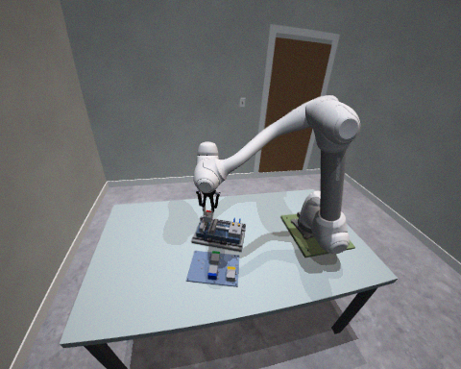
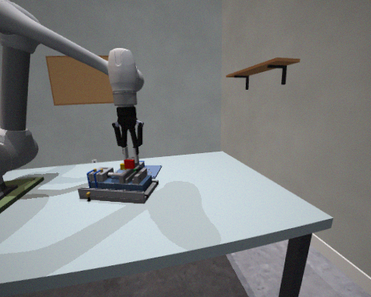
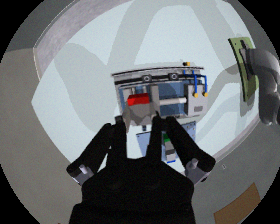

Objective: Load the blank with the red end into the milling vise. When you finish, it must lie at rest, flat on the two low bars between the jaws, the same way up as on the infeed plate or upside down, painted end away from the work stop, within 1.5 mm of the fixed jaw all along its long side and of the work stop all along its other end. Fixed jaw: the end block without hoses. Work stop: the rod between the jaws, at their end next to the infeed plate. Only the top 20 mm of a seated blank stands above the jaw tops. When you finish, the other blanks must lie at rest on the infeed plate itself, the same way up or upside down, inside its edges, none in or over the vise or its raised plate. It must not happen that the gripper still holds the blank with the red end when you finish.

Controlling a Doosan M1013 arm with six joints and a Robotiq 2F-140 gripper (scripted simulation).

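Observation:
The blank with the red end is held between the fingertips of my gripper, which is shut on it. Its red end faces away from the infeed plate. It hangs over the jaw end of the vise, and its underside seems a little above the jaw tops. The fixed jaw is on the side away from the hoses. The work stop and the two low bars are hidden or too small to tell.
On the infeed plate lie the green-ended blank, the blue-ended blank and the yellow-ended blank. The hosed block stands at the vise's other end. The vise's raised plate has a low rail along its edge.

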